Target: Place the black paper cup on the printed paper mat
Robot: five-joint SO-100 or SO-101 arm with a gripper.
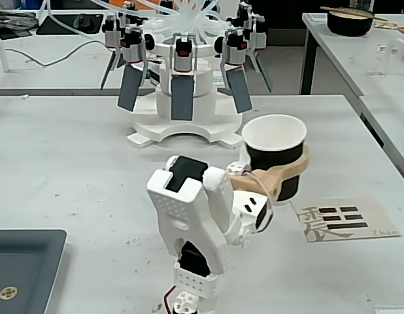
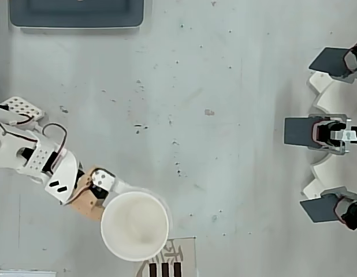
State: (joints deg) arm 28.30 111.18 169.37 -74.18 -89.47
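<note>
Paper-light, easily squashed black cup (image 1: 275,157) being hugged around the middle by the closed gripper (image 1: 290,171), hanging near the mat (image 1: 346,221), needing soft squeezing only.

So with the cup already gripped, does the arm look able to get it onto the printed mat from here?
Probably yes. The gripper holds the black paper cup upright, right beside the printed paper mat, whose visible surface is bare. In the overhead view the cup already overlaps the mat's edge; nothing blocks the way.
</note>
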